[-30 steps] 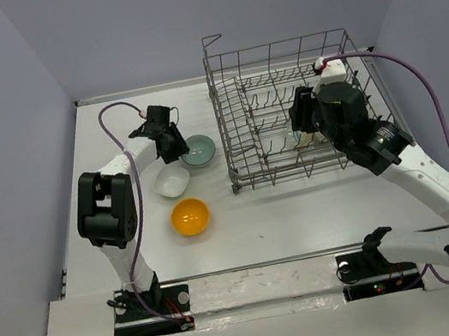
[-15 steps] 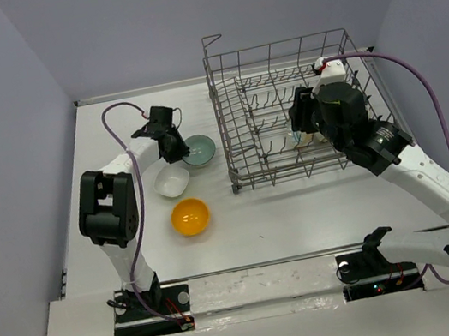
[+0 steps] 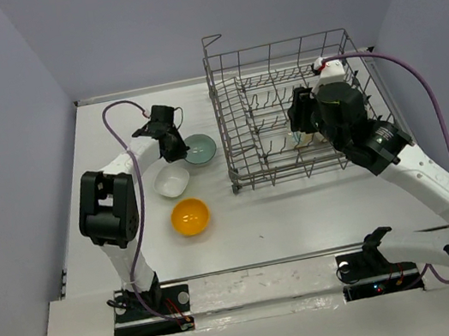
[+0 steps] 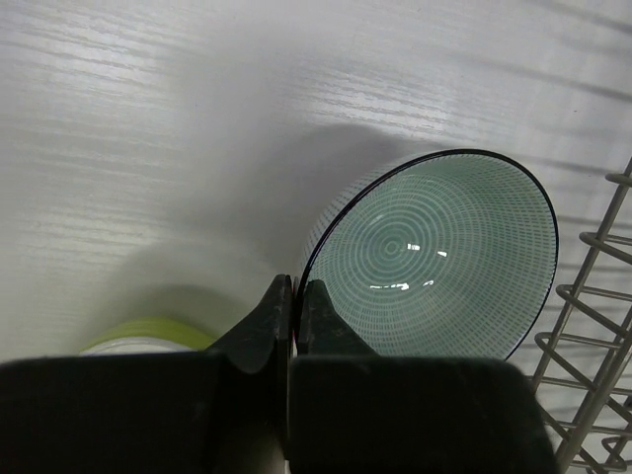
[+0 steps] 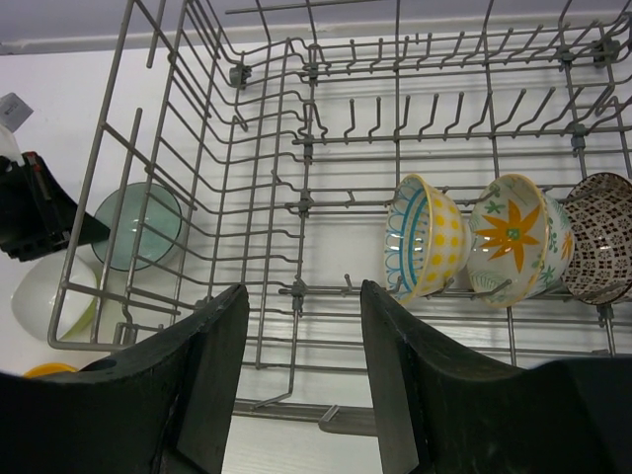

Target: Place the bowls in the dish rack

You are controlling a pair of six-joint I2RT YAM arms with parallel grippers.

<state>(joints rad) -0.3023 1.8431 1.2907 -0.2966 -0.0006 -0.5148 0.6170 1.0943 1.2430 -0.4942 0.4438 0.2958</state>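
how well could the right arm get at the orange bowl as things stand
Probably not directly: the right hand hangs over the dish rack, whose tall wire side stands between it and the orange bowl.

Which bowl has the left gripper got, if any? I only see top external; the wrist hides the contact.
Observer: In the left wrist view, the left gripper is shut on the rim of the pale teal bowl, one finger inside, one outside.
Operator: How many are loaded? Wires clutter my view.
Observer: Three stand on edge between the tines of the dish rack: the yellow-and-white patterned bowl, the flower bowl and the brown-speckled bowl.
Operator: Right gripper carrying anything?
Observer: No. The right gripper is open, nothing between its fingers.
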